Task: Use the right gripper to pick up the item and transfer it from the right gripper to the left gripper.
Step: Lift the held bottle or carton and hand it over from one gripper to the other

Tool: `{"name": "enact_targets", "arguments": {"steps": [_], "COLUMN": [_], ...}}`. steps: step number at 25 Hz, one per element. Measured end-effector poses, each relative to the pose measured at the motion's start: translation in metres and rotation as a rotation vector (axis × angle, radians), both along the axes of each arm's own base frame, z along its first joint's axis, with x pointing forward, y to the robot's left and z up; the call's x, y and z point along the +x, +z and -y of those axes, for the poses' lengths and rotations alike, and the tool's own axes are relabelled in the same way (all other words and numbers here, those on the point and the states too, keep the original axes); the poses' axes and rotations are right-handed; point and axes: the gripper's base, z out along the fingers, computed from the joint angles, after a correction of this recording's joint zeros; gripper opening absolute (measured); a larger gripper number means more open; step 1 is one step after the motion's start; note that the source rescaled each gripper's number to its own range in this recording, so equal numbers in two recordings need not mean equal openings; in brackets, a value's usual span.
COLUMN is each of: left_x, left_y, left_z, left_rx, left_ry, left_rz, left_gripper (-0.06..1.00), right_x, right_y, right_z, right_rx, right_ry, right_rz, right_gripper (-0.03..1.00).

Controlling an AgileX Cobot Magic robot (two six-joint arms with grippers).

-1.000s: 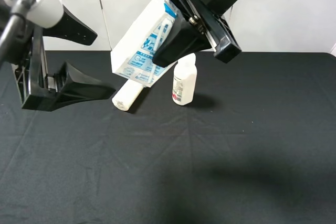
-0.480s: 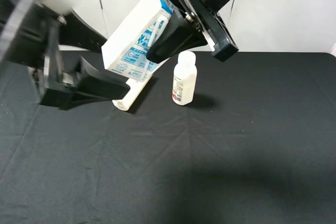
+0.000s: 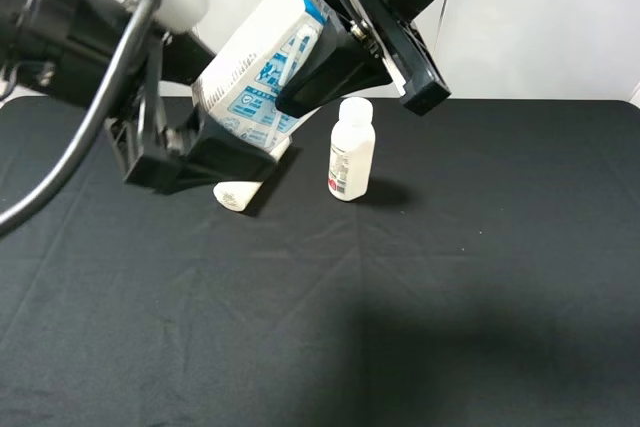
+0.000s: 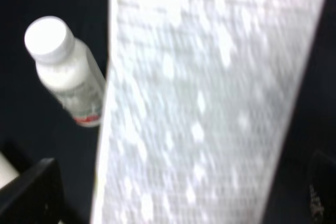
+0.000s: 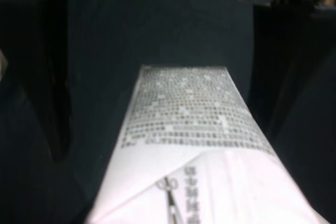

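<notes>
My right gripper (image 3: 308, 47) is shut on the light-blue top end of the item, a white carton with blue print (image 3: 250, 82). It holds the carton tilted in the air above the back of the table. My left gripper (image 3: 212, 112), with the grey cable, straddles the carton's lower end. Its lower finger (image 3: 215, 159) lies under the carton. In the left wrist view the carton (image 4: 210, 103) fills the space between the dark fingers, with gaps on both sides, so these jaws look open. The right wrist view looks down the carton (image 5: 194, 145).
A white capped bottle (image 3: 350, 152) stands upright on the black tablecloth (image 3: 450, 297), just right of the carton; it also shows in the left wrist view (image 4: 65, 77). A white tube-like bottle (image 3: 238, 192) lies on the cloth under the left gripper.
My left gripper has moved right from the table's left side until its jaws straddle the carton's lower end. The right gripper and the carton have shifted slightly left.
</notes>
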Motion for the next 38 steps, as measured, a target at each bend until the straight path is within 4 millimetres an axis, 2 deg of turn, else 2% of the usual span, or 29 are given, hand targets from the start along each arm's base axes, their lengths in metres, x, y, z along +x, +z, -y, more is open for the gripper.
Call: {"name": "enact_targets", "arguments": {"steps": [4, 9, 13, 15, 16, 17, 29, 30, 31, 33, 34, 35, 38], "left_x": [0.0067, 0.008, 0.008, 0.008, 0.008, 0.0078, 0.008, 0.008, 0.008, 0.0078, 0.0078, 0.0078, 0.0076], "left_y": [-0.0004, -0.0015, -0.0015, -0.0015, -0.0015, -0.0015, -0.0016, -0.0016, -0.0017, -0.0028, -0.0029, -0.0029, -0.0029], "left_z": [0.0066, 0.0079, 0.0079, 0.0079, 0.0079, 0.0079, 0.0078, 0.0078, 0.0078, 0.0076, 0.0075, 0.0075, 0.0075], "left_rx": [-0.023, -0.018, -0.016, -0.016, -0.016, -0.014, -0.002, -0.002, 0.0, 0.011, 0.012, 0.012, 0.012], "left_ry": [-0.008, -0.027, -0.031, -0.031, -0.031, -0.035, -0.056, -0.056, -0.057, -0.066, -0.067, -0.067, -0.068], "left_rz": [-0.005, 0.013, 0.018, 0.018, 0.018, 0.019, 0.046, 0.046, 0.047, 0.048, 0.048, 0.048, 0.047], "left_gripper": [0.8, 0.68, 0.63, 0.49, 0.3, 0.03, 0.01, 0.01, 0.01, 0.01, 0.01, 0.01, 0.0], "right_x": [0.0, 0.0, 0.0, 0.0, 0.0, 0.0001, 0.0003, 0.0003, 0.0003, 0.0016, 0.0026, 0.0041, 0.0058], "right_y": [0.0, 0.0, 0.0, 0.0, 0.0, 0.0001, -0.0002, -0.0002, 0.0002, 0.0017, 0.0024, 0.0031, 0.0039], "right_z": [0.0, 0.0, 0.0, 0.0, 0.0, 0.0, -0.0001, -0.0001, -0.0005, -0.0016, -0.0022, -0.0027, -0.0032], "right_rx": [0.0, 0.0, 0.0, 0.0, 0.0, 0.001, 0.001, 0.001, 0.007, 0.027, 0.037, 0.047, 0.059], "right_ry": [0.0, 0.0, 0.0, 0.0, 0.0, -0.001, -0.004, -0.004, -0.006, -0.026, -0.041, -0.061, -0.087], "right_rz": [0.0, 0.0, 0.0, 0.0, 0.0, 0.001, 0.0, 0.0, -0.001, -0.001, -0.002, 0.0, 0.0], "right_gripper": [0.05, 0.05, 0.05, 0.05, 0.05, 0.05, 0.05, 0.09, 0.26, 0.7, 0.83, 0.9, 0.98]}}
